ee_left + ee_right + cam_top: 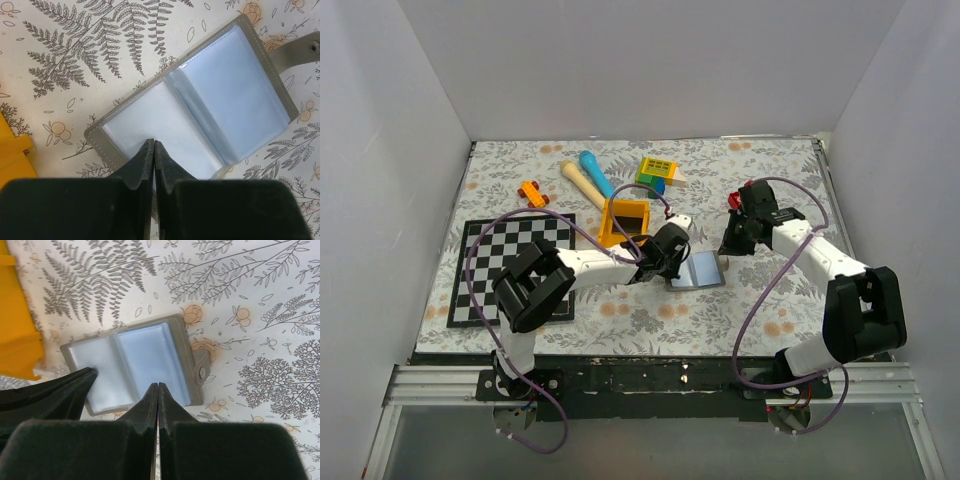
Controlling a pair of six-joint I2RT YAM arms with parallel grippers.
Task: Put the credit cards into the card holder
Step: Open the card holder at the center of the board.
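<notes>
So the small grey folding wallet point(200, 115) lies open on the floral counter point(760, 310). The left end effector point(154, 145) and right end effector point(158, 387) are both pressed together, empty.

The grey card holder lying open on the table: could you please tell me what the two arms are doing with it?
The card holder lies opened flat on the floral cloth, and its pale pockets show no card. The left gripper, shut, has its tips at one page, seemingly pinning it down. The right gripper, also shut and with nothing visible between its fingers, hangs near the other page. No card is going in at this moment.
</notes>
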